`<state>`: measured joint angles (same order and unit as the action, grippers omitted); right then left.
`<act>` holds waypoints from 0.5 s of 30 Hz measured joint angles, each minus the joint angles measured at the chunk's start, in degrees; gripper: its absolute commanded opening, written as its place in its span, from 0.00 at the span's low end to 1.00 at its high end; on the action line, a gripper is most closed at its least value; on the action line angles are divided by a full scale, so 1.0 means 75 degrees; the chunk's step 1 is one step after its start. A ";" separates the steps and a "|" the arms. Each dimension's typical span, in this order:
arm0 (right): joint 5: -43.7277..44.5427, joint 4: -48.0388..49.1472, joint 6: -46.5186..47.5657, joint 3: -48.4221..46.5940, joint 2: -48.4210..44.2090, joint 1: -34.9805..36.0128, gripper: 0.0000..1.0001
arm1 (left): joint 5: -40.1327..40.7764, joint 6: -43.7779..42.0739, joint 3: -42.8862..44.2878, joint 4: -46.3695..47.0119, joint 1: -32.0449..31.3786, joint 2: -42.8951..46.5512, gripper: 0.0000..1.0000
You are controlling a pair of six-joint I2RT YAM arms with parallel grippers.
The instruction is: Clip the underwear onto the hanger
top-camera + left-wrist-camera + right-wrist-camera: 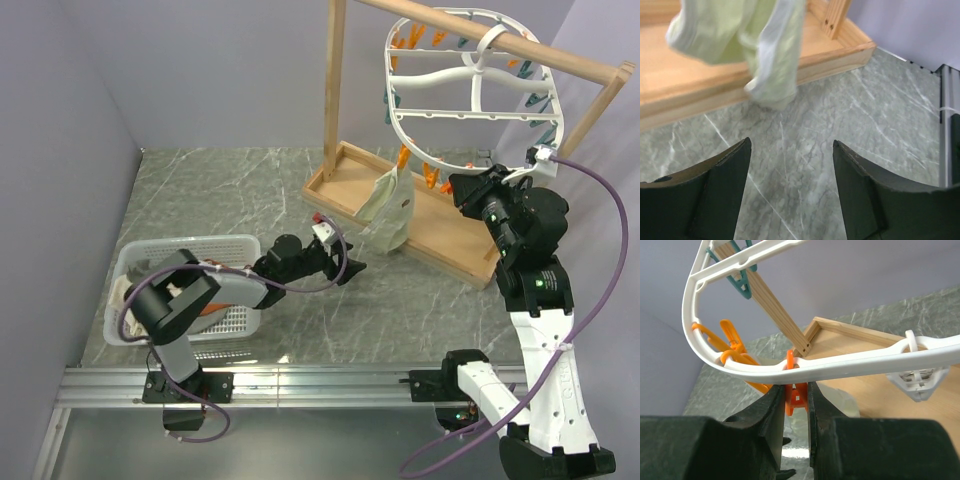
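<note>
1. Underwear [388, 208]: hangs from the lower rim of the hanger [470, 115], top edge up by an orange pin. The low end dangles over the front edge of the wooden stand [440, 235]. Can't tell from here if a pin actually bites the fabric.
2. Right claw [796, 389]: nearly closed, fingers pinching an orange clothespin [796, 399] that loops onto the hanger rim.
3. Left claw [790, 145]: wide open, nothing in it, low over the surface [250, 190]. The underwear is right ahead of it, apart from the fingers.
4. Around the right claw: more orange pins bunched on the rim to its left, a teal clothespin [742, 284] higher up, and a white clip [917, 382] on the rim to the right. The stand's upright post runs just behind the pinched pin.
5. The hanger's hook sits over the stand's top bar, so the post and bar crowd the rim on the far side.
6. White basket [180, 250] is on the left, beside the left arm, with cloths in it. It's well apart from the stand.
7. Purple cable [610, 250] loops out wide of the right arm.
8. Writing: small dark spot on the underwear, too small to read.
</note>
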<state>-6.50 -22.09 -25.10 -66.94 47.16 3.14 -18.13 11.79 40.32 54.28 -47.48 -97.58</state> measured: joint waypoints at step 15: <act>-0.0003 -0.0044 0.0006 -0.0076 0.0087 0.0015 0.00 | 0.0289 0.0516 0.0807 0.1938 -0.0659 -0.1641 0.65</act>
<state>-6.52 -22.41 -25.06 -67.51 47.81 3.25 -15.97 15.66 46.37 68.82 -52.42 -109.89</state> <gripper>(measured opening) 0.248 0.681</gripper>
